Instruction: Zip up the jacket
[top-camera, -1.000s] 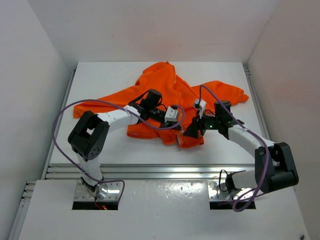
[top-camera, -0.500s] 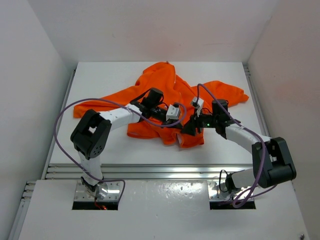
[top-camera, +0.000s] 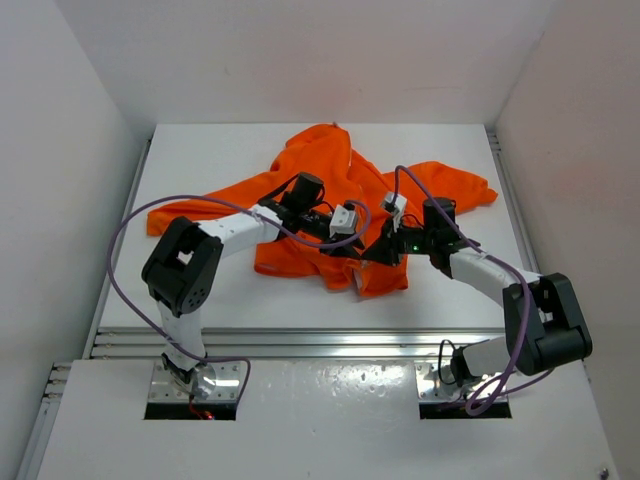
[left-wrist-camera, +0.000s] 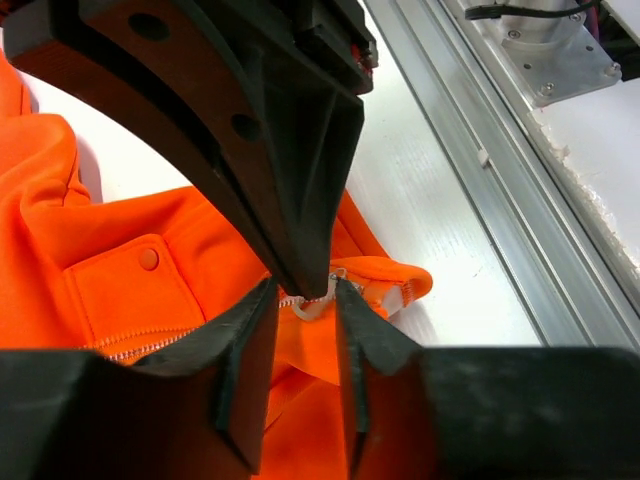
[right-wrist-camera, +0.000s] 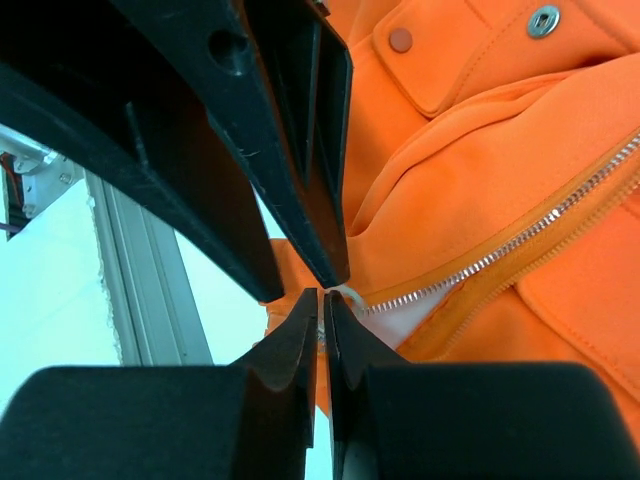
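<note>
The orange jacket (top-camera: 320, 165) lies spread on the white table (top-camera: 210, 150), and both grippers meet at its near front hem. My left gripper (top-camera: 358, 250) is open, its fingers (left-wrist-camera: 245, 340) set either side of the pale zipper end (left-wrist-camera: 308, 308). My right gripper (top-camera: 374, 254) is pinched shut on a small metal piece at the bottom of the zipper (right-wrist-camera: 500, 255); its tip sits between the left fingers. In the right wrist view the right gripper (right-wrist-camera: 321, 300) shows only a hairline gap. The zipper teeth above run in a single line.
An aluminium rail (top-camera: 320, 340) runs along the table's near edge, just beyond the hem in the left wrist view (left-wrist-camera: 480, 150). White walls close in three sides. A flap pocket with a snap (left-wrist-camera: 130, 285) lies beside the zipper. A purple cable (top-camera: 130, 225) loops off each arm.
The right gripper has moved a little left and away, closing in on the left gripper at the hem. The left wrist has shifted slightly. The jacket lies as before.
</note>
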